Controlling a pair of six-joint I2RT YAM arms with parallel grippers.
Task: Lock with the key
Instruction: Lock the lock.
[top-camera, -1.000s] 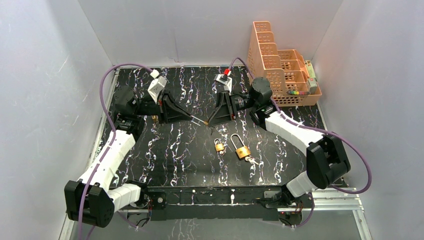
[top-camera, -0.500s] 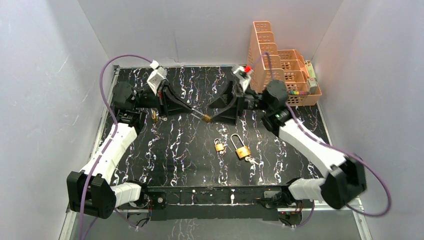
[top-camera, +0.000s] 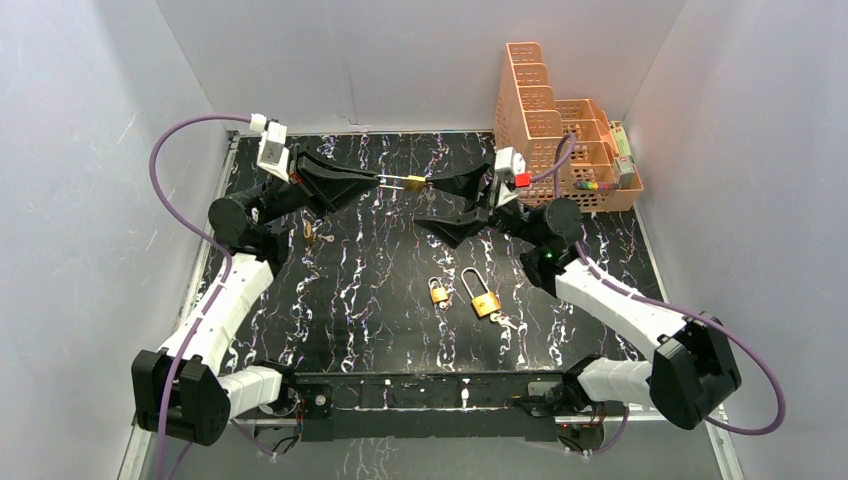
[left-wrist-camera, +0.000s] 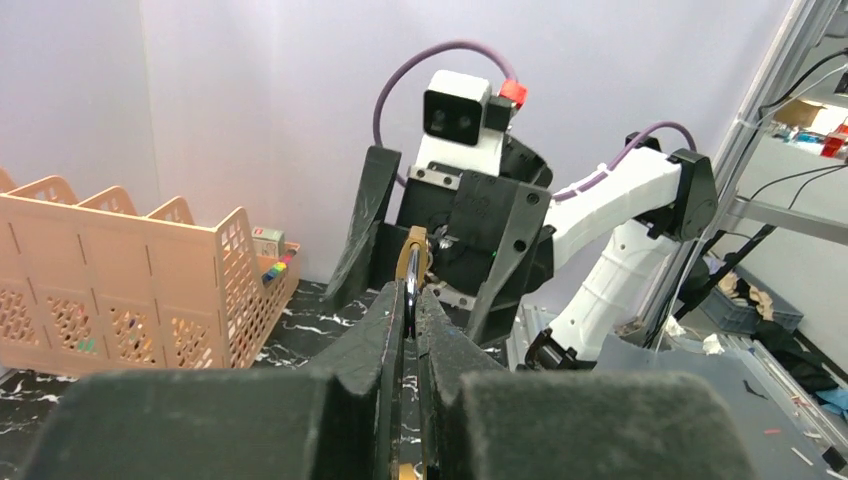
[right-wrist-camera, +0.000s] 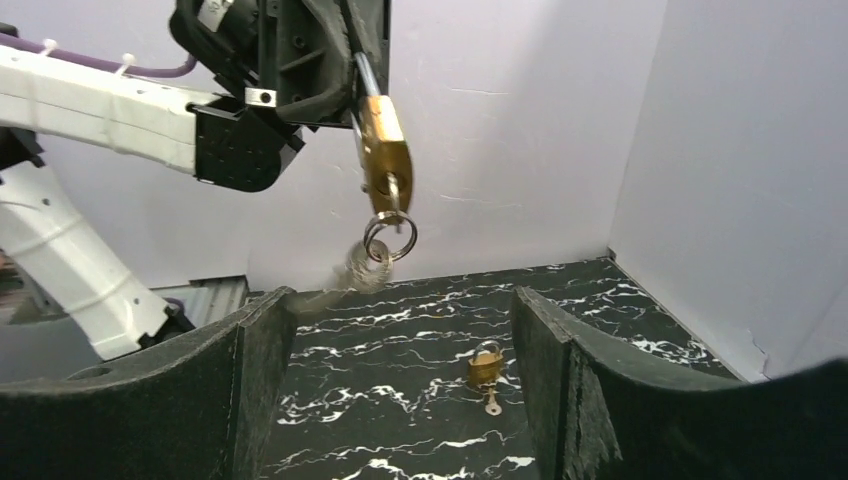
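My left gripper (top-camera: 388, 182) is shut on the shackle of a brass padlock (top-camera: 415, 183) and holds it high above the table. In the left wrist view my left gripper (left-wrist-camera: 410, 300) pinches the shackle, with the brass body (left-wrist-camera: 410, 258) past the tips. In the right wrist view the padlock (right-wrist-camera: 385, 150) hangs body down with a key and ring (right-wrist-camera: 390, 235) in its bottom; more keys dangle, blurred. My right gripper (top-camera: 445, 205) faces it, open and empty. The padlock hangs above and beyond my right gripper (right-wrist-camera: 400, 300).
Three brass padlocks (top-camera: 438, 292) (top-camera: 483, 300) lie on the black marbled table (top-camera: 360, 300). A small padlock with a key (top-camera: 310, 236) lies at the left, also in the right wrist view (right-wrist-camera: 486, 365). An orange basket (top-camera: 560, 140) stands at the back right.
Both grippers have risen and moved toward the back wall. The left one carried the padlock up with it. The right wrist has turned over and its jaws now stand wide apart.
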